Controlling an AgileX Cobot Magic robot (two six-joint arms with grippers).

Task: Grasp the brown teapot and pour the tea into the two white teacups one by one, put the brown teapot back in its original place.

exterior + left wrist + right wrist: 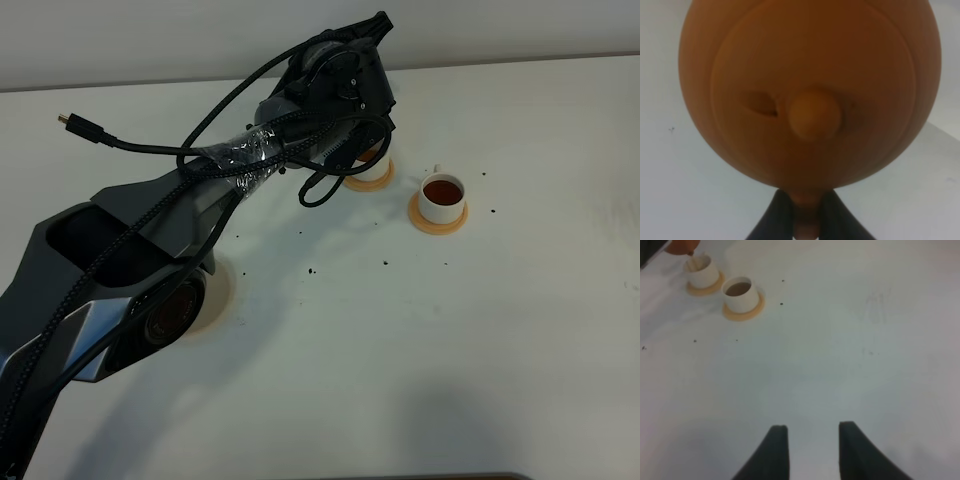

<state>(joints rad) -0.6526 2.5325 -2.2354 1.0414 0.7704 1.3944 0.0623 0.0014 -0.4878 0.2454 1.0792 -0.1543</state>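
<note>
On my high camera the left arm (200,200) reaches across the white counter (480,330). Its fingers (775,220) pinch the handle of the brown teapot (810,90), tipped over the far teacup (704,271). The nearer teacup (443,196) holds dark tea. My right fingers (774,450) hang apart, holding nothing.

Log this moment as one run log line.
left claw: holds brown teapot, pouring into second cup | first cup: full | right claw: open, idle | mat: vacant
</note>
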